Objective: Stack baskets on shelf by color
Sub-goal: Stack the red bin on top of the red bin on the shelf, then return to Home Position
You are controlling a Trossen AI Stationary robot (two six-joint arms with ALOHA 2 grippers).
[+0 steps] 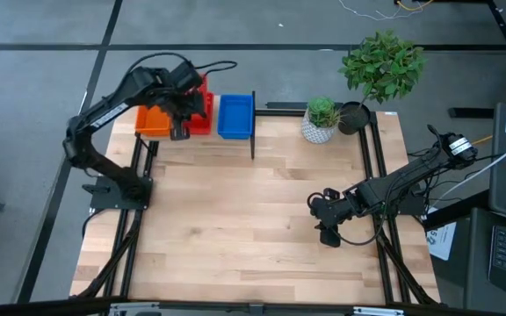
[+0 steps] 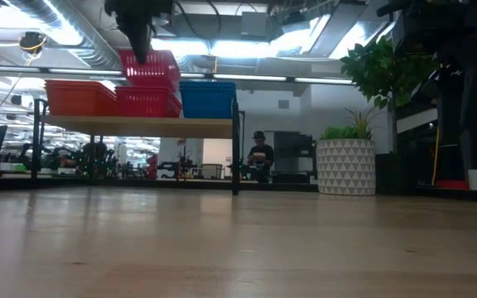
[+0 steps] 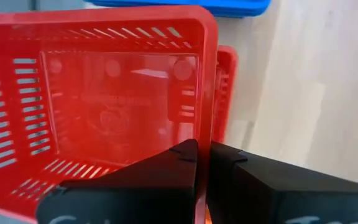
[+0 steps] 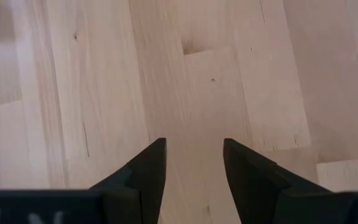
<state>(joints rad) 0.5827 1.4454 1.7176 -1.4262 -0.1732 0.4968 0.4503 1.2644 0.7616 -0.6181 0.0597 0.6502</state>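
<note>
On the shelf (image 2: 139,126) at the table's far left stand orange baskets (image 1: 154,120), a red basket (image 2: 147,102) and blue baskets (image 1: 234,117), side by side on the plank. Another red basket (image 2: 149,68) hangs slightly tilted right over the red one, with my left gripper (image 3: 202,152) shut on it from above. Whether the two red baskets touch, I cannot tell. My right gripper (image 4: 194,155) stands open low over bare wood at the table's right (image 1: 328,230), with nothing between its fingers. My left gripper pinches one side wall of the upper red basket at its rim (image 3: 207,127), one finger inside the basket and one outside. The fingers come from above, slanting down. The basket hangs below them, open side up and a little tilted, over the lower red basket (image 3: 226,81).
A white patterned plant pot (image 1: 320,130) stands at the far edge right of the shelf, with a taller leafy plant (image 1: 380,66) beside it. A black upright (image 1: 253,127) closes the shelf's right end. The wooden tabletop (image 1: 235,228) lies bare in the middle and near side.
</note>
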